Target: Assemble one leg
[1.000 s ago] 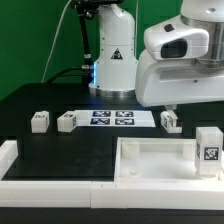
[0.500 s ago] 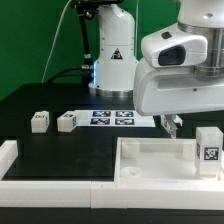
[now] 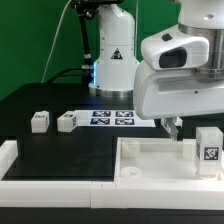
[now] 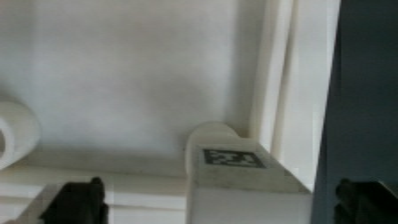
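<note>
My gripper [image 3: 172,127] is lowered at the far edge of the large white panel [image 3: 150,162], in front of one leg that it mostly hides in the exterior view. In the wrist view another leg [image 4: 226,162], a small white block with a marker tag, stands between my two dark fingertips [image 4: 80,200], which stand wide apart on either side of it. The gripper [image 4: 222,203] is open and holds nothing. Two more legs [image 3: 40,121] [image 3: 67,121] sit on the table at the exterior view's left. The leg [image 3: 208,145] between my fingertips stands upright at the right.
The marker board [image 3: 112,118] lies flat behind the panel, in front of the robot base [image 3: 115,60]. A white raised rim [image 3: 10,155] runs along the front left of the black table. The panel has a round corner socket [image 4: 11,130].
The arm has come down a little, so the leg behind the panel is now covered by the gripper. In the last half second the gripper moved slightly down.
</note>
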Robot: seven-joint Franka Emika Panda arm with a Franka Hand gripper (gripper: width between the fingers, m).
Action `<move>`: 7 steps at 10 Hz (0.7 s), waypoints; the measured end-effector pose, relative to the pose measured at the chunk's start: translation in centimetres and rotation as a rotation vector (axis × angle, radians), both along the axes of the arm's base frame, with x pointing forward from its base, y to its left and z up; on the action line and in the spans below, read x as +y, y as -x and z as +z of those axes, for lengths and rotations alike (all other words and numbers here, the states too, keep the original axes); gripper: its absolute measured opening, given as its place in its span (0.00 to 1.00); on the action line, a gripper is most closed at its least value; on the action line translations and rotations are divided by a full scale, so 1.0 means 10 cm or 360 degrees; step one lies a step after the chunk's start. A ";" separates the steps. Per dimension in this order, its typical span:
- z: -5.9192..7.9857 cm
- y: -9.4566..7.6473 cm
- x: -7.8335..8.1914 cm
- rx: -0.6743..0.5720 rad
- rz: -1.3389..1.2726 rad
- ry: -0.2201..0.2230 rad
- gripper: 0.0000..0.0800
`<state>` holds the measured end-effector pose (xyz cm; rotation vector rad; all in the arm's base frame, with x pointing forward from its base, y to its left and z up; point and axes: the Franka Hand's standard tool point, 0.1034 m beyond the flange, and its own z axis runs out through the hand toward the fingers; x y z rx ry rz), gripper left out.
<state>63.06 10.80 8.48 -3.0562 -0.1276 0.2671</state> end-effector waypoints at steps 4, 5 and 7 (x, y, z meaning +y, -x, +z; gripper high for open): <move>-0.08 -0.07 0.04 -0.0067 -0.0002 -0.0005 0.81; -0.08 -0.11 0.02 -0.0076 -0.0005 -0.0005 0.81; -0.08 -0.12 -0.01 -0.0077 -0.0009 -0.0003 0.81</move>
